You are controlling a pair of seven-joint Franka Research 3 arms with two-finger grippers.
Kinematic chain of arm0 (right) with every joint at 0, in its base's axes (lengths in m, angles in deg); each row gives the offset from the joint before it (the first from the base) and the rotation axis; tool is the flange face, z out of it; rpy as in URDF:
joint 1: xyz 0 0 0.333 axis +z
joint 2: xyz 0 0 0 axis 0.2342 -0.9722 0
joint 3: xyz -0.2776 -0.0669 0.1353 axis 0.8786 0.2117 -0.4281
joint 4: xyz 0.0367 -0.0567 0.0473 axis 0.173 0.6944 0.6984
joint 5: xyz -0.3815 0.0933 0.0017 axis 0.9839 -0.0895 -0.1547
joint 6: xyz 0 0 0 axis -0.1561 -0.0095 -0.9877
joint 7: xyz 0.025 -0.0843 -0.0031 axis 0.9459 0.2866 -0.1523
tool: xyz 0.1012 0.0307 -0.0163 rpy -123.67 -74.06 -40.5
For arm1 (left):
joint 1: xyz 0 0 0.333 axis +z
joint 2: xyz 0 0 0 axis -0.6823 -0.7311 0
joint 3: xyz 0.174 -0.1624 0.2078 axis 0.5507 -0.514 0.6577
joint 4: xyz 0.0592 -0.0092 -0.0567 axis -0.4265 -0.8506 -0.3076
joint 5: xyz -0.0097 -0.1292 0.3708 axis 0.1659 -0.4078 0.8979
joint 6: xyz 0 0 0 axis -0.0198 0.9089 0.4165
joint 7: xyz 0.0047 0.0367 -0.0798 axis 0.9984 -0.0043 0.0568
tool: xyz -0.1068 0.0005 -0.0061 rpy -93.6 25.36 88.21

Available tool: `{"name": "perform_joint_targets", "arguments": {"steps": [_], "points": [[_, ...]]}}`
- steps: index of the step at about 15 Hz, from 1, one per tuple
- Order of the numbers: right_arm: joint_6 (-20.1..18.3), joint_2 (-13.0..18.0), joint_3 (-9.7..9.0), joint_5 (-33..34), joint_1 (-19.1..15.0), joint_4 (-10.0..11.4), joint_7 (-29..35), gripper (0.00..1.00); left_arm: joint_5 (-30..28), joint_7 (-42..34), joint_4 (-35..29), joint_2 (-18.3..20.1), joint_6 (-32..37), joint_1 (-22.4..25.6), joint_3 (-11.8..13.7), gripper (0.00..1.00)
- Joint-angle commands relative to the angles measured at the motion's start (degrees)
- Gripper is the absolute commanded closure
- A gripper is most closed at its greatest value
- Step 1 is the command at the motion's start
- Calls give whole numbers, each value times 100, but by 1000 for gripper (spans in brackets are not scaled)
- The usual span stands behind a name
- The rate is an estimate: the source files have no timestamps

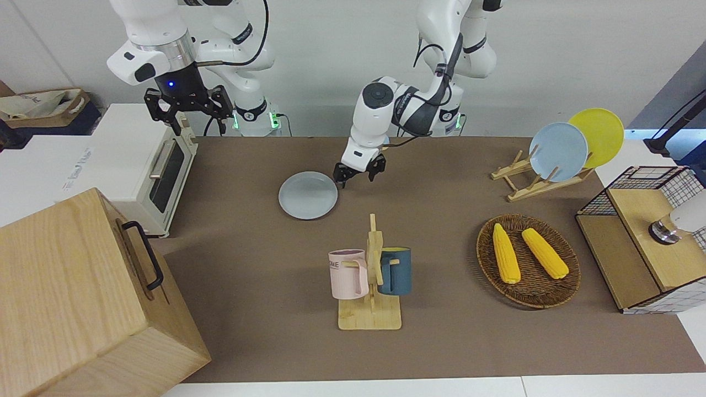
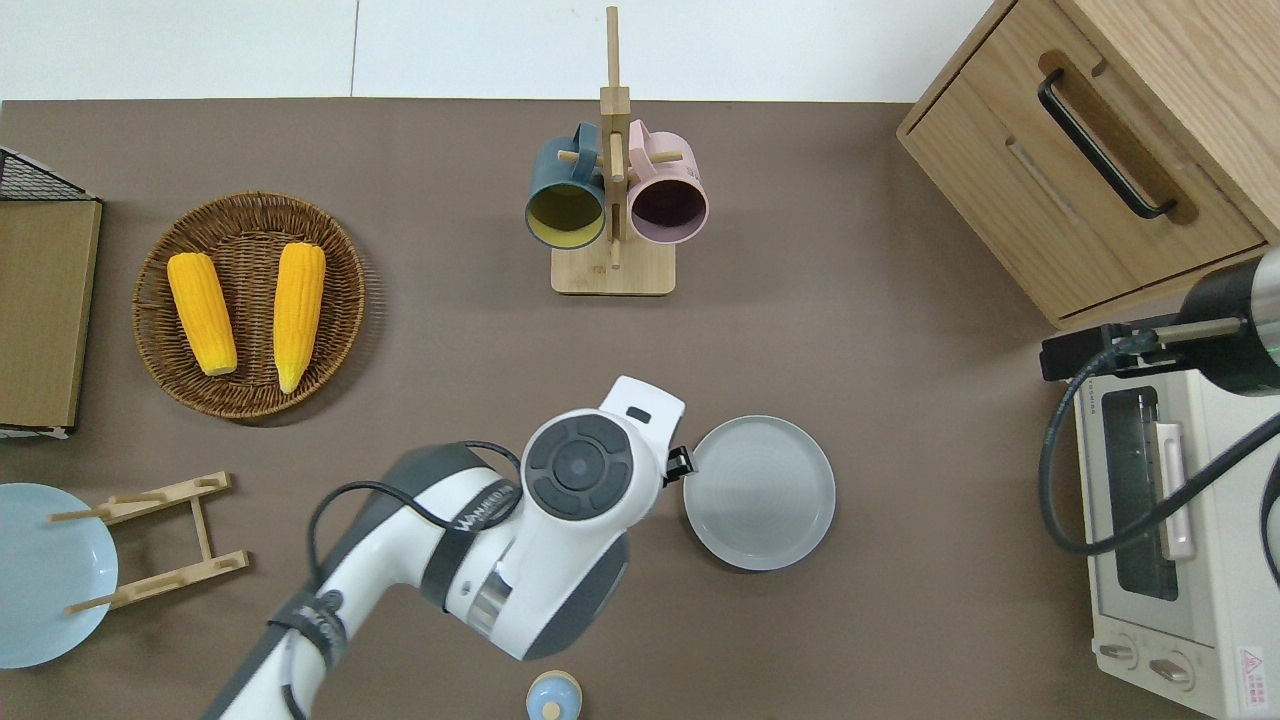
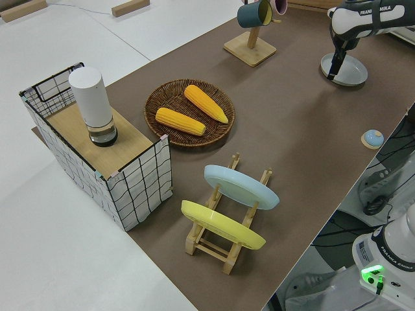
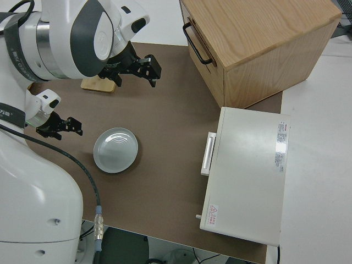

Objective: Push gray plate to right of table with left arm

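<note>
Left gripper [image 1: 358, 175] jaws apart, empty, just beside rim of round pale gray plate [image 1: 308, 195], on plate's side toward left arm's end, clear of its surface. Plate flat on brown-matted counter [image 1: 452, 231], nearer robots than wooden mug rack [image 1: 370, 286], toward white toaster oven [image 1: 149, 165]. Right arm parked, jaws apart.

The left gripper [image 3: 332, 70] hangs low at the rim of the gray plate [image 3: 347, 70], which lies flat on the brown table [image 3: 292, 123]; whether its jaws touch the rim cannot be told. Near the gripper stands a wooden mug rack [image 3: 249, 45] with a dark blue mug [image 3: 254, 13]. Well apart from the jaws lie a wicker basket [image 3: 155, 103] with two corn cobs [image 3: 206, 103], a plate rack [image 3: 227, 249] bearing a sky-blue plate [image 3: 241, 186] and a yellow plate [image 3: 222, 225], and a wire crate [image 3: 139, 184] carrying a white cylinder [image 3: 91, 105].
</note>
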Motion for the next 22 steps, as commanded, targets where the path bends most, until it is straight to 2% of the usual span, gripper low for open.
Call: {"name": "perform_joint_targets", "arguments": {"steps": [1,5,9,12,15,19,22], "points": [[-78,20,6,-126,-16,-30,-6,17,74,-1006,302,521,1163,761,-21,5],[-70,20,6,-126,-16,-30,-6,17,83,-2087,549,864,1972,1614,-12,5],[-70,20,6,-126,-16,-30,-6,17,74,-3150,558,1172,2290,2432,23,2],[-70,20,6,-126,-16,-30,-6,17,83,-3863,601,1269,2351,2872,119,5],[-70,20,6,-126,-16,-30,-6,17,127,-4452,943,1287,2623,2944,470,5],[-69,20,6,-126,-16,-30,-6,17,557,-5198,1015,1295,2686,2935,944,5],[-69,20,6,-126,-16,-30,-6,17,549,-5999,1532,1296,3045,2935,1358,2]]}}
